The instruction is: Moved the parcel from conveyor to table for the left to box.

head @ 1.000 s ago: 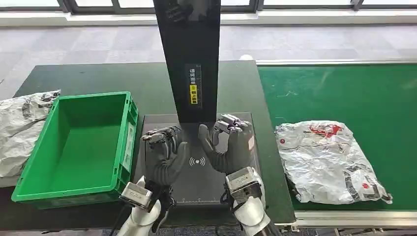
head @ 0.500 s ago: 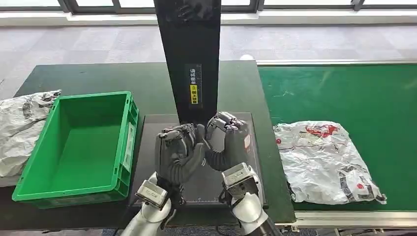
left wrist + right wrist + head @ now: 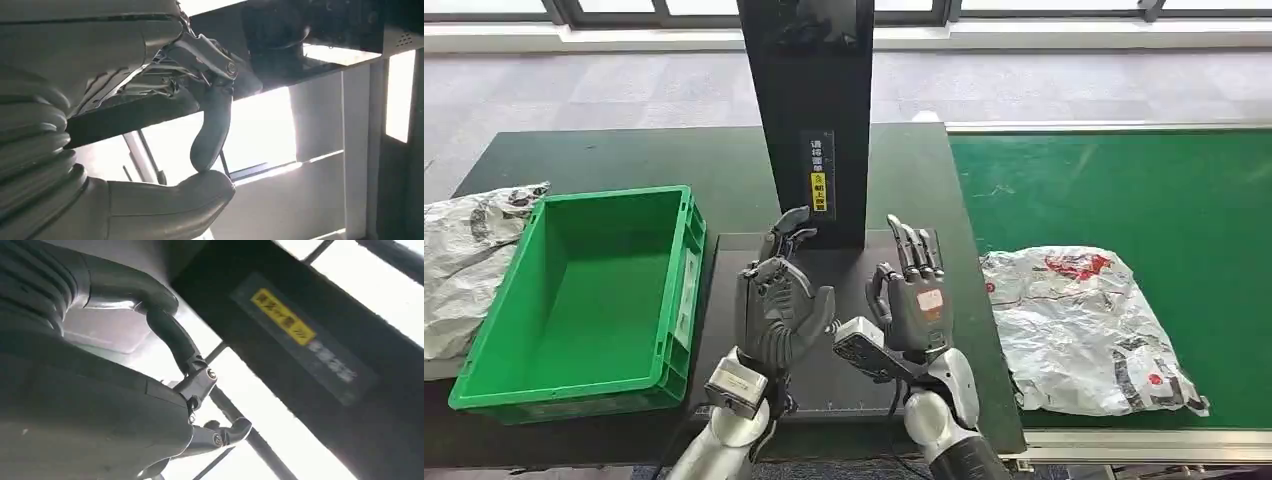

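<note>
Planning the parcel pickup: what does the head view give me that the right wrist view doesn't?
Head view alone: the crumpled white plastic parcel on the green conveyor belt, the empty green plastic crate and the left hand.
Both: the right hand, holding nothing, and the black upright post with its yellow label, bright window panes behind it.

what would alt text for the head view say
Two empty robot hands, left robot hand and right robot hand, are raised over a dark scanner pad. A crumpled white parcel lies on the green conveyor to the right, an empty green crate to the left.
</note>
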